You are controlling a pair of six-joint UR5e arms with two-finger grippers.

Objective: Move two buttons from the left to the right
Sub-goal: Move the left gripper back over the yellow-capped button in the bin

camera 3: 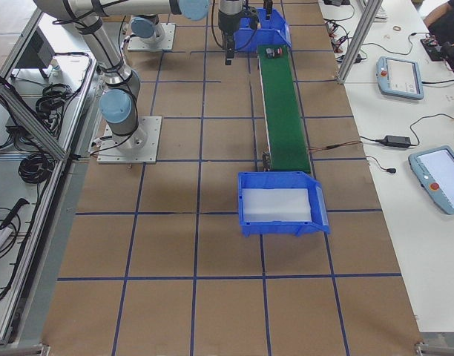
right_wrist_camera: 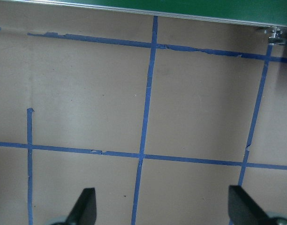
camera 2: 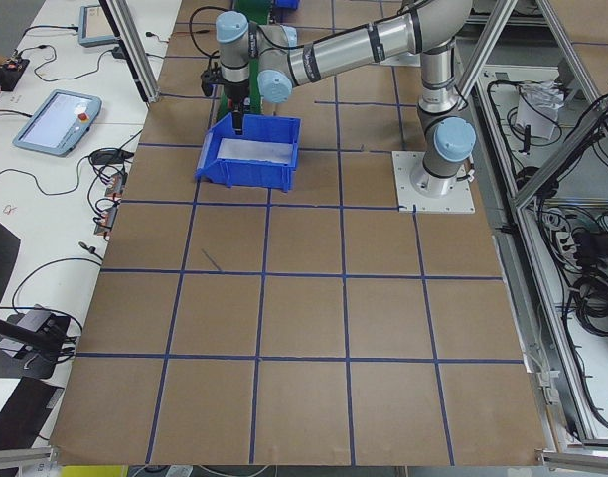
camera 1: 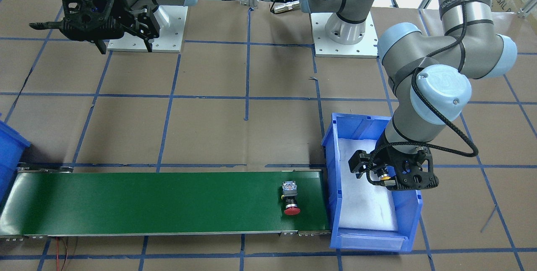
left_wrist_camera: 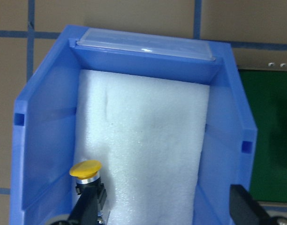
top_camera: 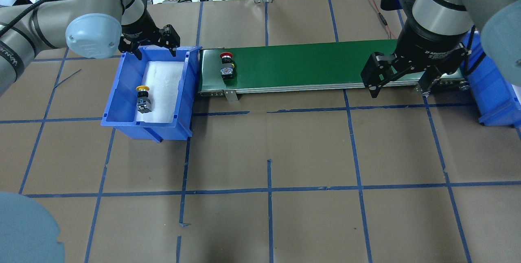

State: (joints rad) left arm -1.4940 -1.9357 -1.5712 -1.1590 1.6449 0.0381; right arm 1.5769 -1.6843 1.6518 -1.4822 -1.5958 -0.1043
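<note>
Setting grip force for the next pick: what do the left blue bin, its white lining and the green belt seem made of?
Blue bin: moulded plastic, smooth and slightly glossy walls. White lining: likely foam, matte with a fine grainy surface. Green belt: probably rubber or PVC, smooth with a dull sheen; its side rail looks like metal.

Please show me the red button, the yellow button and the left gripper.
red button (top_camera: 226,66): overhead view, on its body.
yellow button (top_camera: 143,99): overhead view, on its body.
left gripper (top_camera: 157,55): overhead view, midway between fingertips.
</note>
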